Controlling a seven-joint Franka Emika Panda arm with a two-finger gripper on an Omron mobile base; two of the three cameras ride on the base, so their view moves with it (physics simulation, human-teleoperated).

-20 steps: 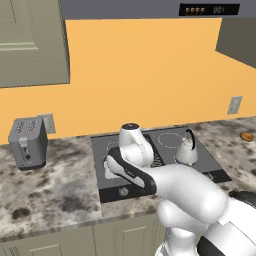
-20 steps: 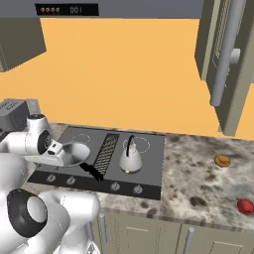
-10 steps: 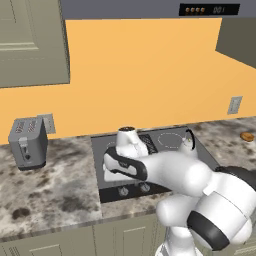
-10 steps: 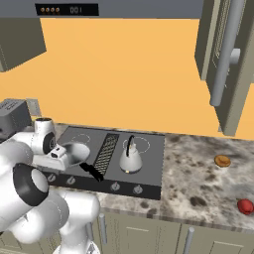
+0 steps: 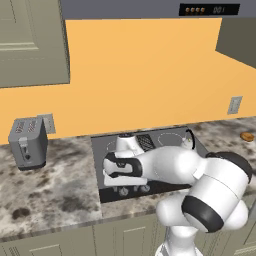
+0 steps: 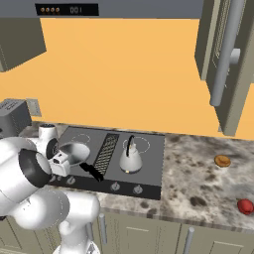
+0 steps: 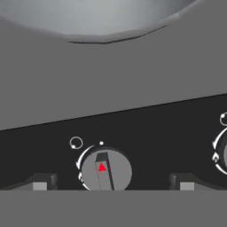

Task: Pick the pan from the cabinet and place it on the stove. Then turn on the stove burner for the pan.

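The two-finger gripper (image 7: 110, 186) is seen with its dark tips spread apart on either side of a small round grey knob with a red triangle mark (image 7: 106, 169), without contact. Beyond it, the shallow round grey metal pan (image 6: 74, 153) is seated on the flat black stove (image 6: 149, 163), left of the ribbed grille strip (image 6: 105, 152). The small silver-white kettle (image 6: 130, 158) is positioned on the right burner.
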